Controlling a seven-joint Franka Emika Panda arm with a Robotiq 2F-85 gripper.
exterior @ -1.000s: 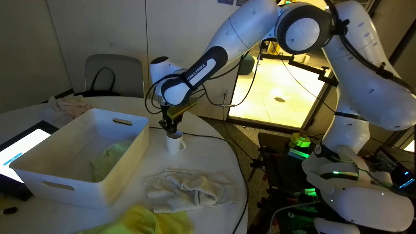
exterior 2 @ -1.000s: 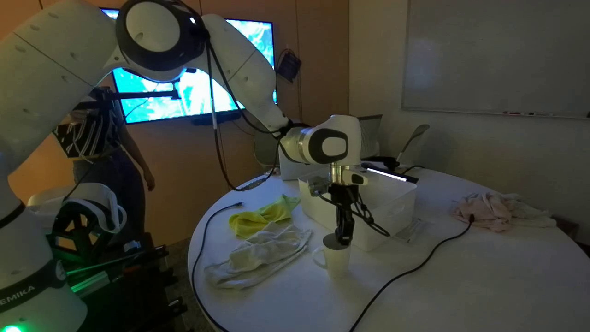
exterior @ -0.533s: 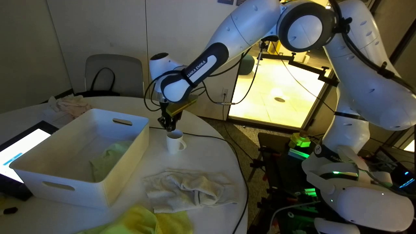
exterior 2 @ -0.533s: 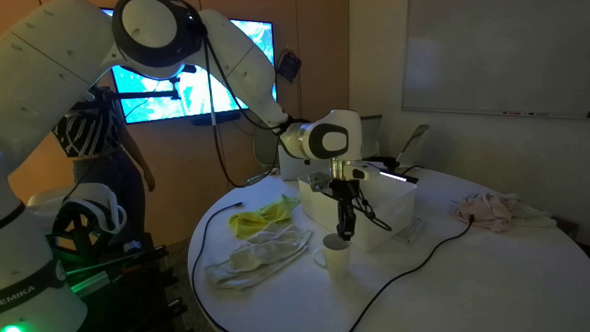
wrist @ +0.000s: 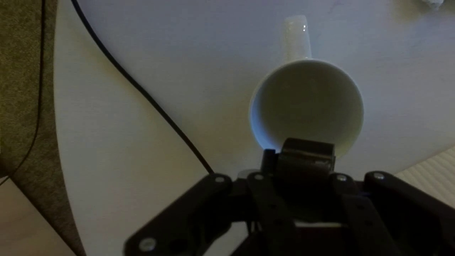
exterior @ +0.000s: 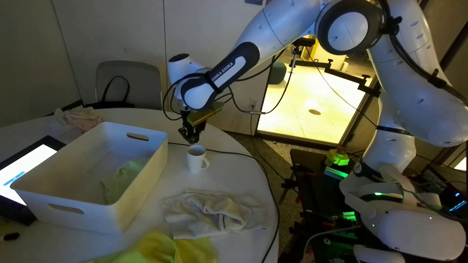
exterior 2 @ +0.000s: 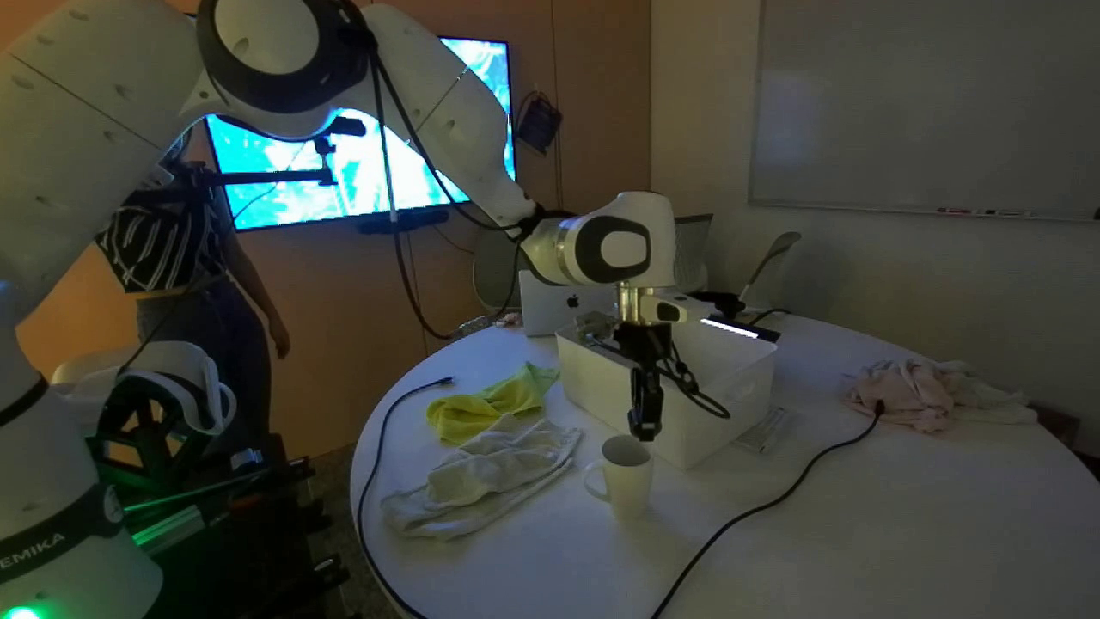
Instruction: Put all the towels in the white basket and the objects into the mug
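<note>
Mug [exterior: 194,165]: standing upright on your white table [exterior 2: 816,550], its handle [wrist: 298,37] out to one side; in the wrist view you look down inside it.
Claw [exterior 2: 644,432]: narrow, jaws drawn close together, just above the mug's rim on the side across from the handle; a dark rounded piece [wrist: 306,153] shows at its end, and you cannot tell whether that is something held or the claw itself.
Basket [exterior: 91,219]: near the mug, with a gap between.
Pale green towel [exterior: 126,179]: crumpled inside the basket, by the wall nearest the mug.
Off-white towel [exterior 2: 490,477]: lying in loose folds near the mug, on its handle side.
Yellow towel [exterior 2: 485,408]: bunched up beyond the off-white one as you go out from the mug.
Cable [wrist: 153,101]: black, running past the mug across the table.
Tablet [exterior: 31,168]: lit, farther from the mug than the basket is.
Pink cloth [exterior 2: 907,395]: heaped well apart from the mug.
Person [exterior 2: 202,344]: standing well away from the mug.
</note>
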